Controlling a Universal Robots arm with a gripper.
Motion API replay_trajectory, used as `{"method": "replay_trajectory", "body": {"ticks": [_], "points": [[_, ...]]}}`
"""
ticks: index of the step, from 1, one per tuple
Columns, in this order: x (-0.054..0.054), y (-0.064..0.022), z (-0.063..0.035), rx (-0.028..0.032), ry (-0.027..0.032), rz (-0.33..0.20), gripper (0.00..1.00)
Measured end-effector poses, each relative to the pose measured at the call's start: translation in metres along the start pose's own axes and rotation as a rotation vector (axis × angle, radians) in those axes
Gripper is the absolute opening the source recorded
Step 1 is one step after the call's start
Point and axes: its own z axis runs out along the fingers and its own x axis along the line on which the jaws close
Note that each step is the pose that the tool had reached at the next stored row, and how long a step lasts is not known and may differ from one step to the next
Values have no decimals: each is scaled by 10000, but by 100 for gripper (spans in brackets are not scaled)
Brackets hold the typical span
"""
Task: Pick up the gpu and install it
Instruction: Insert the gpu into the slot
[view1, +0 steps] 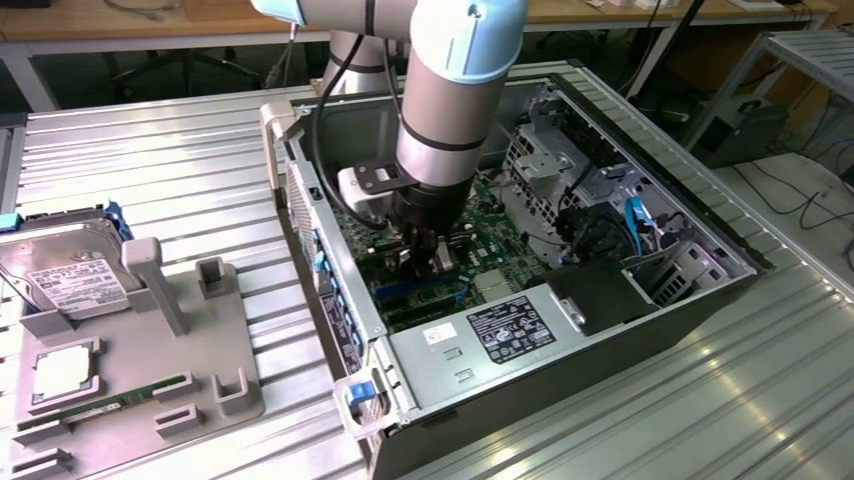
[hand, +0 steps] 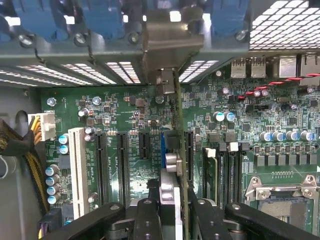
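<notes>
- Green motherboard (hand: 125, 100) lies under the gripper (hand: 175, 212), whose black fingers (hand: 147, 217) are closed on the gpu (hand: 175, 160).
- In the wrist view the gpu is edge-on, a thin line running away from the fingers, right beside a long black expansion slot (hand: 189, 155).
- At the far end its silver bracket (hand: 169, 37) sits against the slatted rear wall (hand: 120, 70) of the computer case (view1: 694, 300).
- I cannot tell from where I stand whether the card's edge is already in the slot or just over it.
- To my eye, doing this well means keeping the card square to the board and its edge parallel with the slot. The bracket should stay lined up with its rear opening, so neither end goes in first.
- I would want any press to be straight and even, because a tilt could catch the small capacitors beside the slot.
- The grip looks centred on the card, which should help an even seat.
- In the exterior view the arm (view1: 447, 90) reaches steeply down into the open case.
- Its wrist is nearly vertical, and the gripper is low over the board, between the rear wall and the drive cage (view1: 561, 170).
</notes>
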Motion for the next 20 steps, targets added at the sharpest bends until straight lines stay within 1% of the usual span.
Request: {"method": "replay_trajectory", "body": {"ticks": [7,15,16,19,20], "points": [[12,0,6,3,2,117,29],[14,1,45,0,6,122,29],[14,1,46,1,0,122,29],[13,0,27,10,-49,122,29],[13,1,12,8,-46,122,29]]}}
